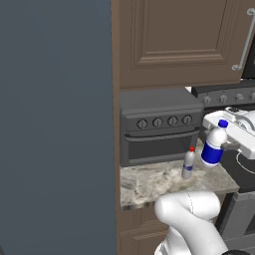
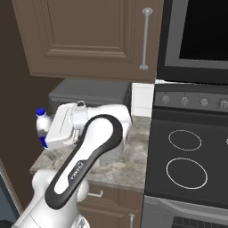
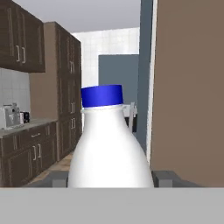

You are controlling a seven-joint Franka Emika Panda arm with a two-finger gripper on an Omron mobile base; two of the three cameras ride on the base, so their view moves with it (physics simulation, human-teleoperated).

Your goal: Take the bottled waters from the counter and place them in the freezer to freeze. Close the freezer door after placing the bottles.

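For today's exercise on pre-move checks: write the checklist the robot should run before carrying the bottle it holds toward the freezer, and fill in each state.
1. Blue-capped bottle between the fingers of the gripper: ok.
2. Bottle lifted clear of the counter: ok.
3. Bottle roughly upright: ok.
4. Red-capped bottle standing on the counter in front of the toaster oven, apart from the gripper: ok.
5. Freezer door open: cannot tell.
6. Free shelf space inside: cannot tell.

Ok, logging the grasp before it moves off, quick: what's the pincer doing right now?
Pincer: closed on the blue-capped bottle, held above the counter.
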